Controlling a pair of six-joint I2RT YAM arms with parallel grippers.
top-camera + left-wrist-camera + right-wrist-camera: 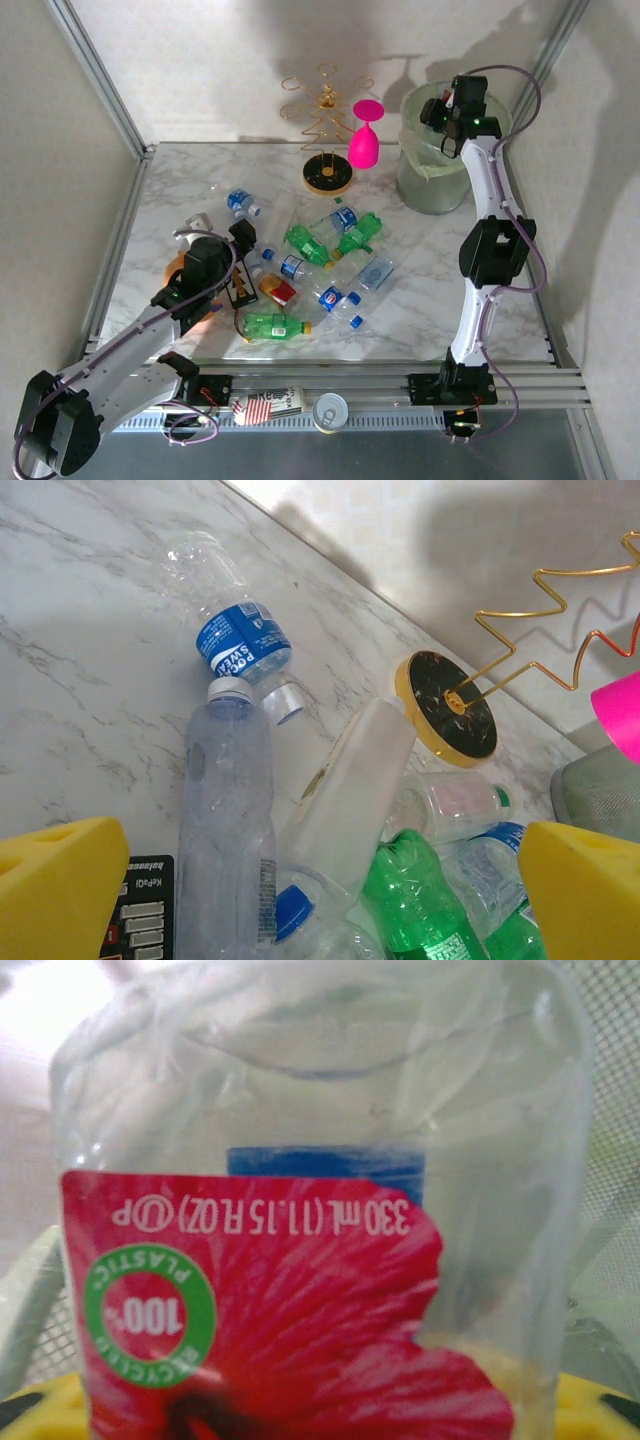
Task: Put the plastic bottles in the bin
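Several plastic bottles lie in a heap mid-table: a blue-labelled one [240,203], green ones [308,246] [272,325] and a clear one [372,275]. My left gripper [241,238] hangs open just above the heap's left side. In the left wrist view its yellow fingers [60,885] frame a tall clear bottle [225,810], a white bottle [355,790] and a green bottle [425,900]. My right gripper [446,115] is over the bin [432,185] at the back right. It is letting go of a clear bottle with a red label [300,1260], with the bin's mesh behind.
A pink wine glass [364,140] hangs on a gold wire stand [328,120] left of the bin. A metal can [330,410] stands on the front rail. A black keypad device [240,290] lies beside the left gripper. Walls and frame posts close in the table.
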